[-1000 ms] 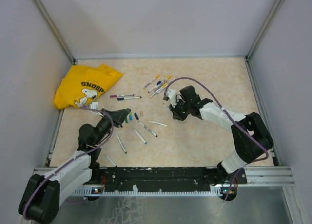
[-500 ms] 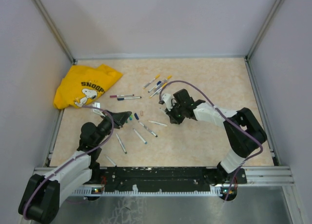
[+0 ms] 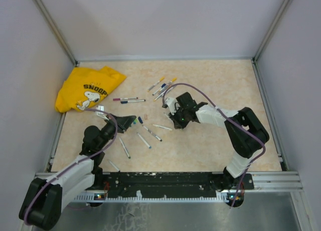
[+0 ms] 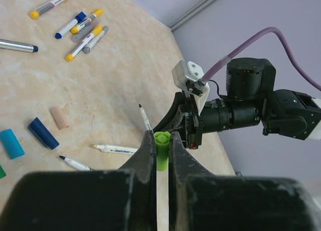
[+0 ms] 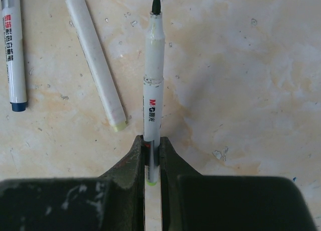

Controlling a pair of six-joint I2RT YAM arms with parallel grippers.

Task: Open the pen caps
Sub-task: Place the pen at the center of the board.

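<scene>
Lab cell: plain panel walls, aluminium rails

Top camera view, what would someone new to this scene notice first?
The bright yellow Snoopy shirt crumpled in the far left corner of the table stands out most. Mid-table, among scattered pens, the left gripper pinches a green cap, and the right gripper clamps an uncapped pen by its tail end, tip bare.
</scene>
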